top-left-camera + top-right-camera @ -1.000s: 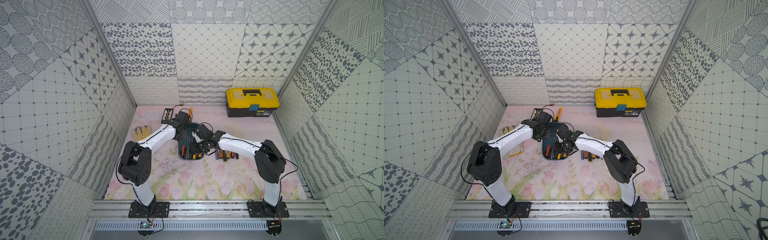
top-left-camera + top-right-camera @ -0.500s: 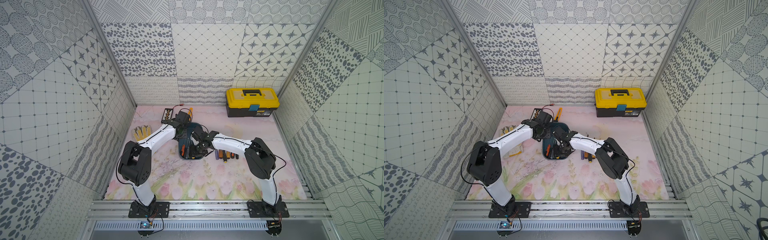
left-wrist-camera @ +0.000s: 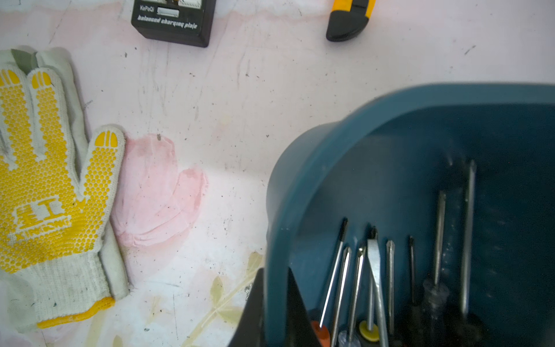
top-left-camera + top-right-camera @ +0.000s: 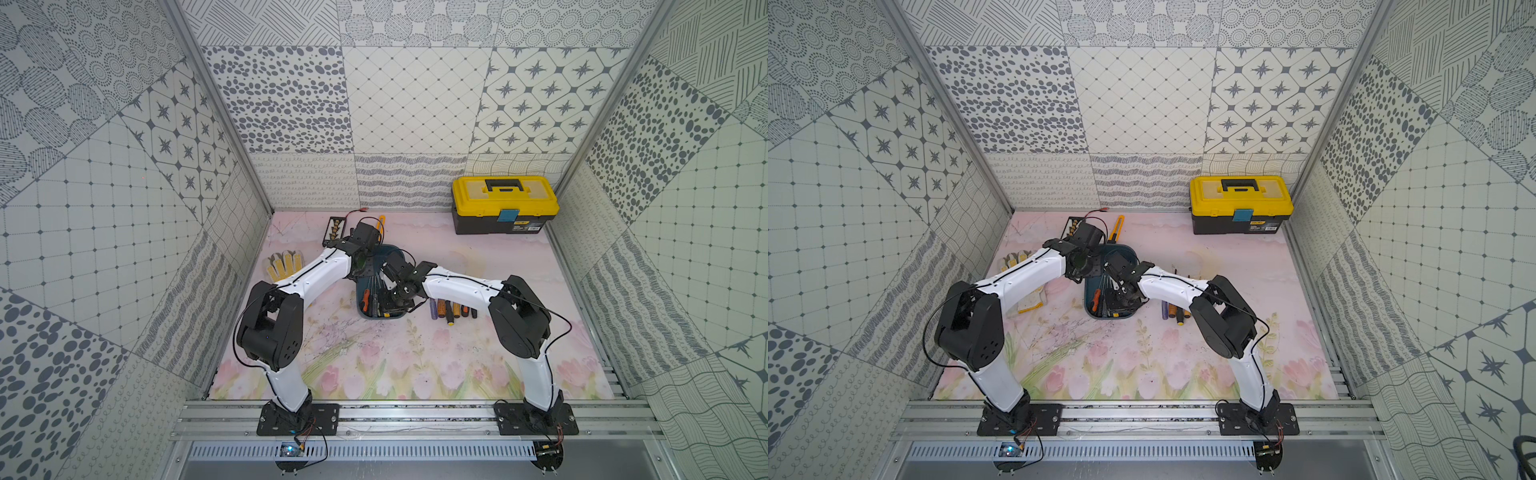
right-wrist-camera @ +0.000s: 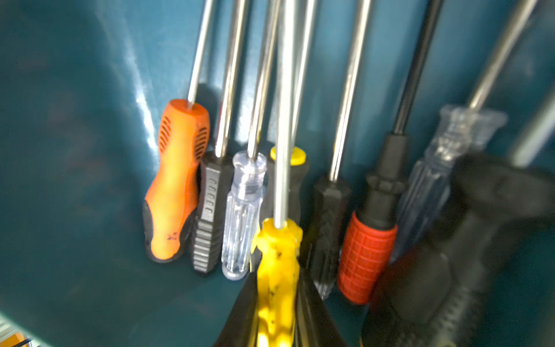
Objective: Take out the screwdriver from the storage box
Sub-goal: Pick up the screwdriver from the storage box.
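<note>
The storage box [image 4: 380, 319] is a dark teal bin in mid-table, seen in both top views [image 4: 1116, 252]. My left gripper [image 3: 275, 276] is shut on its side wall [image 3: 330, 144], one finger inside and one outside. Several screwdrivers lie in the box with handles together. In the right wrist view my right gripper [image 5: 277, 288] is shut on the handle of a yellow-handled screwdriver [image 5: 277, 255], which lies on top of the others. In the top views the right gripper [image 4: 395, 297] reaches down into the box, and the held screwdriver is hidden under it.
A yellow-lidded black toolbox [image 4: 505, 203] stands at the back right. A row of screwdrivers [image 4: 453, 309] lies on the mat right of the box. Yellow-dotted gloves [image 3: 45, 180], a black charging plate [image 3: 174, 21] and a yellow utility knife [image 3: 348, 21] lie left and behind.
My right gripper has moved leftward and deeper into the box and closed its jaws. The left arm has stayed where it was.
</note>
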### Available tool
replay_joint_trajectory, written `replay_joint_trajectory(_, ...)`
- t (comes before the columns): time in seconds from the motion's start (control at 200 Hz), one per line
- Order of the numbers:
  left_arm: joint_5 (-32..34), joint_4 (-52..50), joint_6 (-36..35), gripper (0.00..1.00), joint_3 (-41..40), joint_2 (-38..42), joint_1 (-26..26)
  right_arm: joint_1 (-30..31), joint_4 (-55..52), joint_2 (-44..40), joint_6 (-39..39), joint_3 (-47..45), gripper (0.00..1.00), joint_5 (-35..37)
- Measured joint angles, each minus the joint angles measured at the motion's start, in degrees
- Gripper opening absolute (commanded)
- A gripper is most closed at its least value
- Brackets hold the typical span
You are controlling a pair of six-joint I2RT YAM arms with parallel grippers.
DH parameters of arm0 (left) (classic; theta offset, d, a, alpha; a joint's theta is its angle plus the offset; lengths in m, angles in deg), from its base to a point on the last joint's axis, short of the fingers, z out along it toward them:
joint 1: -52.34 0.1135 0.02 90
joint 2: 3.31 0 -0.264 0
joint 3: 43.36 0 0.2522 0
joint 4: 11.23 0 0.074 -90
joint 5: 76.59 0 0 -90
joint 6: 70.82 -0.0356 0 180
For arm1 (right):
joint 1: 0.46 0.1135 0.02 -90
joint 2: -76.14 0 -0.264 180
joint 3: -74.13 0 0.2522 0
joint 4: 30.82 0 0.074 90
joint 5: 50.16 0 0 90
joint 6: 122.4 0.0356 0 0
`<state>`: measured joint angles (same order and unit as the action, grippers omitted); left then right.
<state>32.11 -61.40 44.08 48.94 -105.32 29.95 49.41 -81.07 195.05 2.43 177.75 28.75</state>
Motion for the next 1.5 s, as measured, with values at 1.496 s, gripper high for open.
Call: replay_joint_trajectory(1.496,-0.2,0.0,1.0,0.0,0.0,-0.1,0.0,-0.2,9.6,-17.0,-3.3,-13.4,0.0,12.1)
